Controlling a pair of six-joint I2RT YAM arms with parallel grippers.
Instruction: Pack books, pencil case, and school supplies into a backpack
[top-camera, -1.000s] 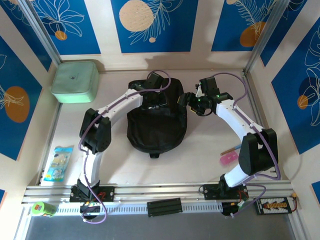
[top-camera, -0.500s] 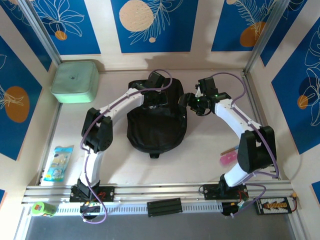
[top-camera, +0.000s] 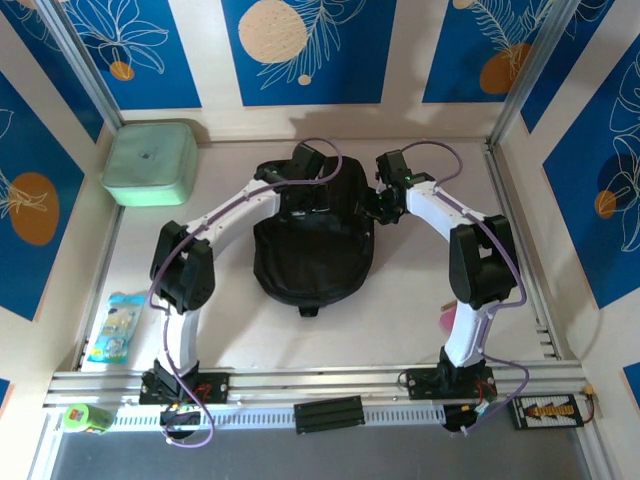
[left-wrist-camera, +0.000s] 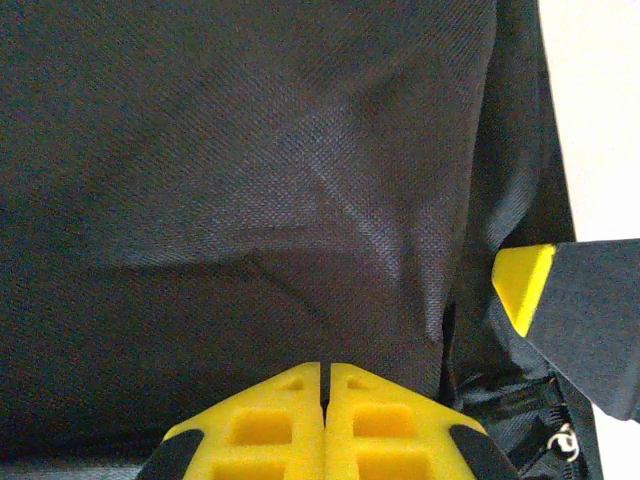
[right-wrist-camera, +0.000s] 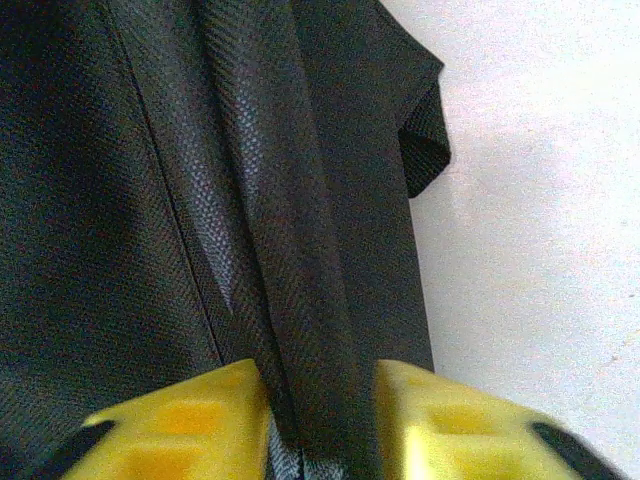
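Observation:
The black backpack lies flat in the middle of the table. My left gripper is over its top edge. In the left wrist view its yellow fingers are shut tip to tip, resting against the backpack's cloth. My right gripper is at the backpack's upper right edge. In the right wrist view its jaws are closed on a fold of black backpack fabric that fills the gap between them. One right fingertip shows in the left wrist view. The books are out of view.
A mint-green square box sits at the back left. A blue packet lies near the left front, and a green item sits by the rail. A small pink thing peeks out beside the right arm. Bare table lies right of the backpack.
The right arm swung left to the backpack's edge and its jaws narrowed onto the fabric fold. The left gripper closed and stayed over the backpack's top.

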